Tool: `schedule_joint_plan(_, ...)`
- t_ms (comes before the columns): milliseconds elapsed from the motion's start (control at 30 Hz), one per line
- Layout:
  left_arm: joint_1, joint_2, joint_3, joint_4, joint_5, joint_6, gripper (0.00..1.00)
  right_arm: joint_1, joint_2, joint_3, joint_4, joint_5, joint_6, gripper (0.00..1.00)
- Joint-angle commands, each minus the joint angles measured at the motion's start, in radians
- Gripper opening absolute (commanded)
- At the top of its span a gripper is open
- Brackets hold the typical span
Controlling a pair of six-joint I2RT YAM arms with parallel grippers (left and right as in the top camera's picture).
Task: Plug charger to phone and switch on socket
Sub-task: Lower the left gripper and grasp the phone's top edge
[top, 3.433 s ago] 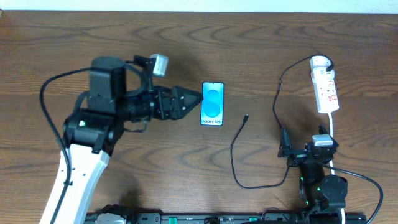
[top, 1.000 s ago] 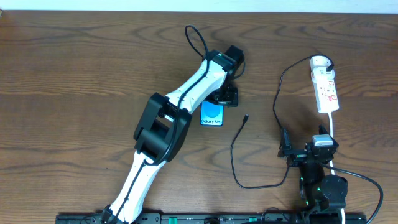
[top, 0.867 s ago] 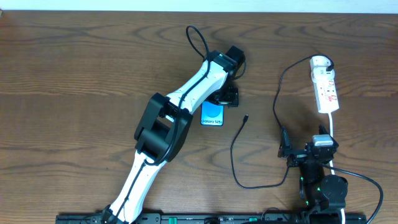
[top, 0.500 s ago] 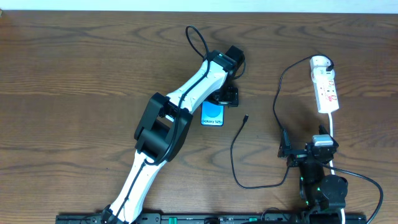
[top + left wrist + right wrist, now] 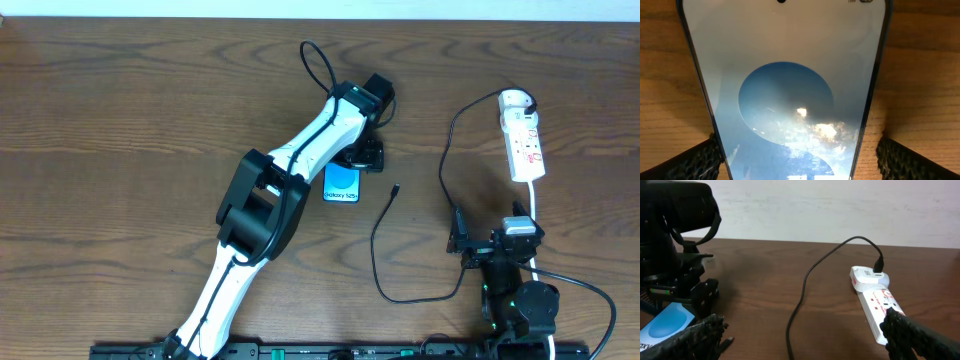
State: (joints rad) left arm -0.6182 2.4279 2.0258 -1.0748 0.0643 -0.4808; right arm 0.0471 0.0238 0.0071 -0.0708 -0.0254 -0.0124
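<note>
So, left gripper point(image 5: 800, 161) first: its fingers point(image 5: 690, 160) are spread wide, one on each side of the phone point(image 5: 785, 75), not pinching it. The wrist camera shows a strip of table point(image 5: 920, 75) between one pad and the phone's edge. The other pad sits right at the edge and I honestly can't tell if it touches. That view is mostly glare on the screen, plus one blue oval.

Overhead fills in the rest: the phone lies flat mid-table, its far end hidden under the gripper, with only the near end and its dark text showing. It also shows the charger point(image 5: 374, 240). Its black plug tip point(image 5: 397, 187) lies loose on the wood just right of the phone, not touching it. The cable loops toward the near edge and back up to the white adapter point(image 5: 867, 275), which sits in the far end of the socket point(image 5: 524, 145) on the right.

Right gripper point(image 5: 805, 340) is wide open too, holding nothing, raised above the right side of the table. Its camera catches the socket's red marks, too small to read.
</note>
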Motion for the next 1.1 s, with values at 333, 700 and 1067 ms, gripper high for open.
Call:
schedule_joint_plan(333,0.034,0.053,-0.007,-0.009,-0.047,0.012,0.91,-0.006,-0.006,-0.002,-0.005,0.008,-0.011,0.99)
schedule_joint_plan(700,0.034,0.053,-0.007,-0.017,-0.047,0.012,0.86,-0.006,-0.006,-0.002,-0.005,0.008,-0.011,0.99)
schedule_joint_plan(1067,0.034,0.053,-0.008,-0.022,-0.027,0.012,0.86,-0.006,-0.006,-0.002,-0.005,0.008,-0.011,0.99)
